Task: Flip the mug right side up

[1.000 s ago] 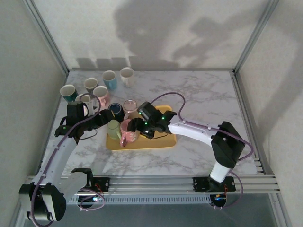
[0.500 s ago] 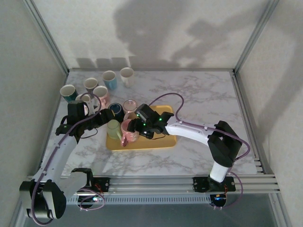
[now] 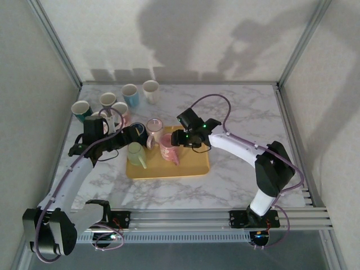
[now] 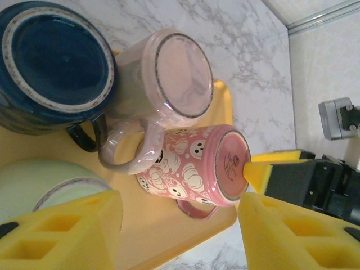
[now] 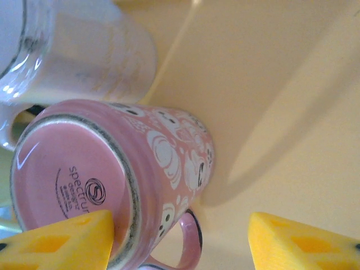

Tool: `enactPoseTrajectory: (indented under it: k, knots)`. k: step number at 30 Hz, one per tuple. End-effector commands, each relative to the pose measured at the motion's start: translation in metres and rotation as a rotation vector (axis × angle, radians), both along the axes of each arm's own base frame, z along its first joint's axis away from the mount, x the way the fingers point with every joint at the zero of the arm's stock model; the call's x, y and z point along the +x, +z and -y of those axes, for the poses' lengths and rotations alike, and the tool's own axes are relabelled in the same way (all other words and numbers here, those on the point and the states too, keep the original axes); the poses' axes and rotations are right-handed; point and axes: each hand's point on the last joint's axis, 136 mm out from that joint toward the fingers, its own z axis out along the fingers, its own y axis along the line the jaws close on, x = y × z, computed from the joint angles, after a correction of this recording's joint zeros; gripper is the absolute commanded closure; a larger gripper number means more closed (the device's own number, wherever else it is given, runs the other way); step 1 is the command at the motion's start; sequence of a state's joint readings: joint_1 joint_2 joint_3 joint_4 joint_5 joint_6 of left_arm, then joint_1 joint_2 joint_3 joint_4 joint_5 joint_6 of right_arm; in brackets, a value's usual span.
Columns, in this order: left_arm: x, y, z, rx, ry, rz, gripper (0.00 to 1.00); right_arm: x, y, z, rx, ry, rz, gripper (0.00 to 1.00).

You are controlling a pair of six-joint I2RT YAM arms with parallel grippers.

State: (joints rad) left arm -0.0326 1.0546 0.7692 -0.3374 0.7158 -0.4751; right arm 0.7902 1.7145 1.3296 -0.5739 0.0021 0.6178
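Marble table (image 3: 242, 112); yellow tray (image 3: 194, 166) near the arms. Pink patterned mug (image 5: 163, 146) sits on the tray, base up and tilted, just beside an inverted pale pink mug (image 4: 180, 67). Right gripper (image 5: 180, 239) jaws apart: one pad (image 5: 62, 242) touches the mug's base rim, the other stands well clear. Left gripper (image 4: 177, 214) jaws apart over the tray, clasping nothing
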Motion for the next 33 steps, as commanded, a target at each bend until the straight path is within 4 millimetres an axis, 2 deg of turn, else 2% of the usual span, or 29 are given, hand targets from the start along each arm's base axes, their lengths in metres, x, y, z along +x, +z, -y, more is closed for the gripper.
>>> enactPoseTrajectory:
  k: [1, 4, 6, 8, 10, 14, 17, 22, 26, 33]
  knots:
    - [0.006, 0.016, 0.007, -0.026, -0.017, 0.035, 0.43, 0.010, -0.011, 0.023, -0.216, 0.140, 0.046, 0.36]
    - [0.007, 0.019, 0.013, -0.041, -0.029, 0.042, 0.43, 0.015, 0.018, 0.022, -0.226, 0.193, 0.102, 0.37]
    - [0.006, 0.020, 0.015, -0.043, -0.036, 0.045, 0.43, 0.009, 0.038, 0.022, -0.181, 0.204, 0.131, 0.38]
    - [0.005, 0.022, 0.017, -0.046, -0.047, 0.052, 0.43, -0.007, 0.051, 0.025, -0.139, 0.230, 0.114, 0.38]
    - [0.003, 0.023, 0.018, -0.047, -0.056, 0.057, 0.43, -0.025, 0.055, 0.029, -0.106, 0.264, 0.083, 0.38]
    - [-0.001, 0.024, 0.026, -0.089, -0.105, 0.071, 0.43, -0.058, 0.047, 0.032, -0.045, 0.362, 0.051, 0.42]
    - [-0.006, 0.017, 0.033, -0.116, -0.146, 0.040, 0.43, -0.068, 0.035, 0.036, -0.047, 0.401, 0.039, 0.43]
    - [-0.014, 0.000, 0.034, -0.093, -0.173, -0.016, 0.42, -0.061, 0.013, 0.036, -0.135, 0.412, 0.046, 0.45]
    - [-0.018, -0.006, 0.034, -0.094, -0.176, -0.030, 0.42, -0.054, -0.001, 0.022, -0.152, 0.420, 0.064, 0.45]
    - [-0.015, -0.016, 0.033, -0.101, -0.167, -0.053, 0.42, -0.044, -0.011, 0.002, -0.125, 0.395, 0.141, 0.45]
